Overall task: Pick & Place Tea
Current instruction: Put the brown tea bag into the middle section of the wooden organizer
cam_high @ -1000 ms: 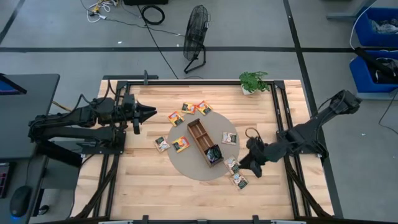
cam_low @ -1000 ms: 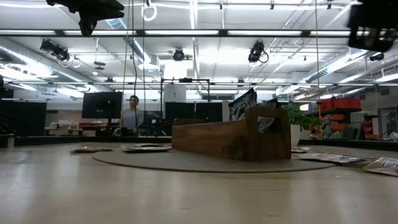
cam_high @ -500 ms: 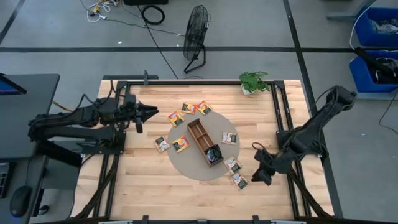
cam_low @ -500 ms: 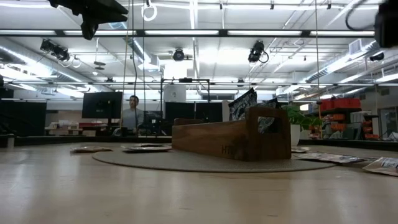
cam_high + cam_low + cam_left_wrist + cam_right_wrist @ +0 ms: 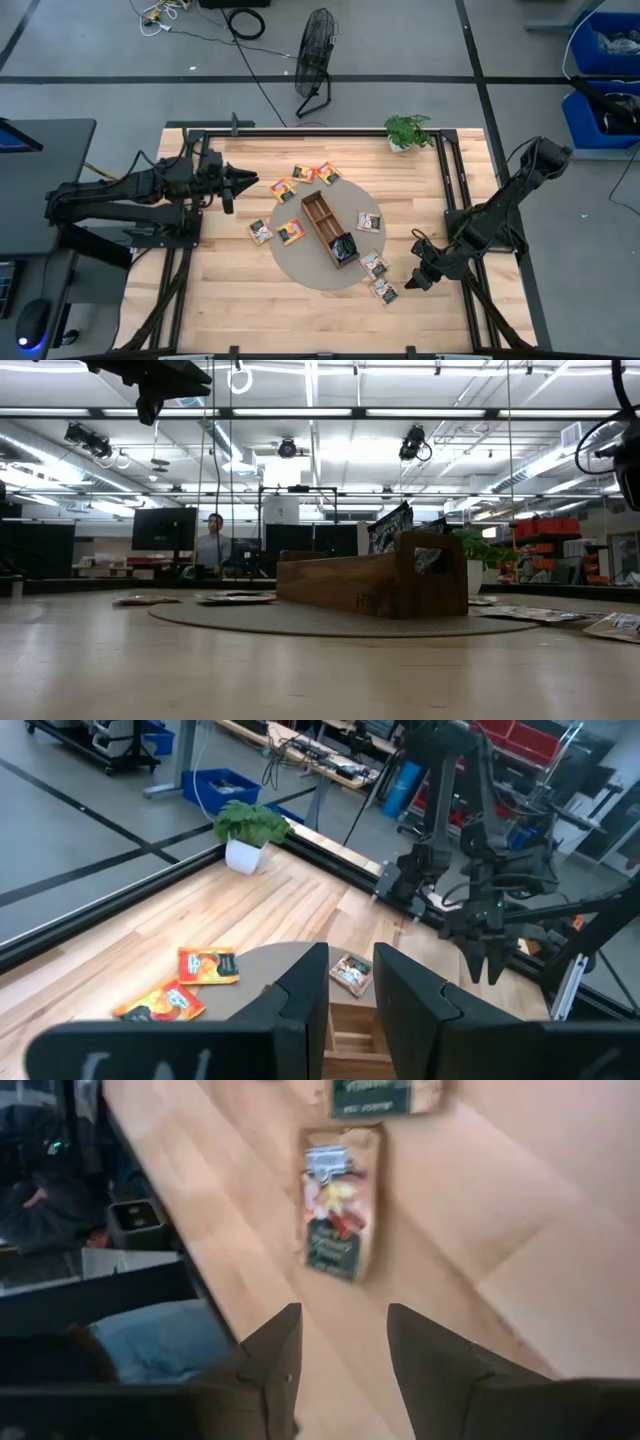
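The right arm reaches down and inward from the table's right edge, its right gripper (image 5: pixel 410 284) tilted low with fingers parted, holding nothing. A beige tea sachet (image 5: pixel 340 1200) lies flat on the wood just ahead of its fingertips. The left gripper (image 5: pixel 255 181) hovers level, fingers narrowly apart, empty, orange sachets (image 5: pixel 208 965) lying beyond it.

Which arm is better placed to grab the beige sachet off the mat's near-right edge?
Right, probably. The right gripper hangs with open fingers just beside the pale beige square tea sachet and looks straight at it. The left gripper waits across the round grey mat and long brown wooden tray.
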### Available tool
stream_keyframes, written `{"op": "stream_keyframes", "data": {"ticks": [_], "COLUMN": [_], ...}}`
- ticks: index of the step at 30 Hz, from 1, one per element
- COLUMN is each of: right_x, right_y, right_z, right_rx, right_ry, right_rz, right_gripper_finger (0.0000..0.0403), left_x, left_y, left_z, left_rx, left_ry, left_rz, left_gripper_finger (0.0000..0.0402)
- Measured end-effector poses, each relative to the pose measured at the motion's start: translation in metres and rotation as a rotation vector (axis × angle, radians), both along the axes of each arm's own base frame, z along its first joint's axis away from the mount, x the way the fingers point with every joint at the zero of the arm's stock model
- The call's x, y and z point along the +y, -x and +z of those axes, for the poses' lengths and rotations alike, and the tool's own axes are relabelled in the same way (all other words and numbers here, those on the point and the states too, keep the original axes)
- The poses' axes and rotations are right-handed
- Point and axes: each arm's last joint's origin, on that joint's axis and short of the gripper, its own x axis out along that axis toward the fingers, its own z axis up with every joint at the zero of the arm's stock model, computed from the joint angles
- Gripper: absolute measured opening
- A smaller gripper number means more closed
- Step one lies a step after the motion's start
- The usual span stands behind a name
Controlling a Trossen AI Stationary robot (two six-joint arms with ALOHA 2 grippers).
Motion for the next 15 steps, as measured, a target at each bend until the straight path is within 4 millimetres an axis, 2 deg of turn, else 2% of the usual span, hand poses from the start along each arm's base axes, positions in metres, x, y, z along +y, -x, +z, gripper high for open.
{"op": "stream_keyframes", "data": {"ticks": [15], "right_x": [0.014], "right_y": [-0.013], "right_z": [-0.027], "right_rx": [0.044], "right_ry": [0.004], "right_rz": [-0.02], "right_gripper_finger": [0.0158], "left_x": [0.0], "left_y": [-0.001], "left_z": [0.002], "left_rx": [-0.022], "left_ry": [-0.002], "left_rz": [0.0], "left_gripper_finger": [0.0085]}}
